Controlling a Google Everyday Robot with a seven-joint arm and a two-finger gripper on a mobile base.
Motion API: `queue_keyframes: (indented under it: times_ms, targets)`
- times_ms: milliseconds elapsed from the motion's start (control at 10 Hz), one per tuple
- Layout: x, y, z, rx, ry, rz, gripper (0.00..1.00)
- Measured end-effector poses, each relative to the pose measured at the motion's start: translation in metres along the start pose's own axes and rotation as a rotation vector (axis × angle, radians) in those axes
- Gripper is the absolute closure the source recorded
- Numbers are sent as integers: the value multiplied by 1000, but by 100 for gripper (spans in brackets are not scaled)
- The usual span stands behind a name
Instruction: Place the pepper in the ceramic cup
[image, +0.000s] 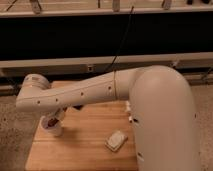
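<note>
The white ceramic cup (54, 129) stands near the left edge of the wooden table (90, 150). Something dark red shows at its mouth (49, 121); it looks like the pepper, in or just over the cup. My gripper (59, 116) hangs under the end of the long beige arm (95, 92), right over the cup and a short way above its rim. The arm hides most of the gripper. The arm's big beige shoulder fills the right side of the view.
A small pale flat object (116, 140) lies on the table to the right of the cup. The table's left edge (33, 145) is close to the cup, with speckled floor beyond. A dark rail and a cable run behind the table.
</note>
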Motion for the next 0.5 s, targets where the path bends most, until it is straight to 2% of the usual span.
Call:
queue_keyframes:
  times_ms: [500]
  targets:
    - [-1, 1, 0, -6, 1, 14, 95]
